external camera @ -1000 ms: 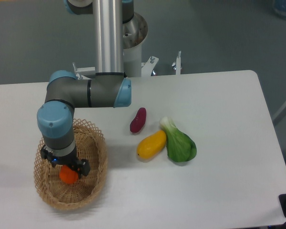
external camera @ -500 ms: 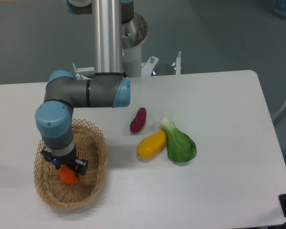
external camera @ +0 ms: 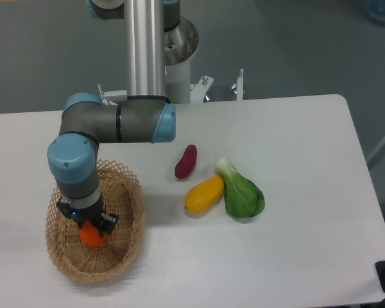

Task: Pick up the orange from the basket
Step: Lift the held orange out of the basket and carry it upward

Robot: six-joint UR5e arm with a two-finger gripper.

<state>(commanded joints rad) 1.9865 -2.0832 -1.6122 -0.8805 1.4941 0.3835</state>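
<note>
The orange (external camera: pixel 93 236) lies inside the wicker basket (external camera: pixel 129 212) at the table's front left. My gripper (external camera: pixel 90 226) points straight down into the basket, right over the fruit. Its dark fingers (external camera: pixel 111 221) press against both sides of the orange, so it is shut on it. The wrist hides the top of the orange, and only the lower part shows. The orange looks to be still resting low in the basket.
To the right of the basket lie a dark red sweet potato (external camera: pixel 186 162), a yellow-orange oval fruit (external camera: pixel 204 195) and a green leafy vegetable (external camera: pixel 242 193). The arm's upright column (external camera: pixel 145 48) stands at the table's back edge.
The fingers have drawn in around the orange and the wrist has barely shifted. The orange has stayed where it was in the basket.
</note>
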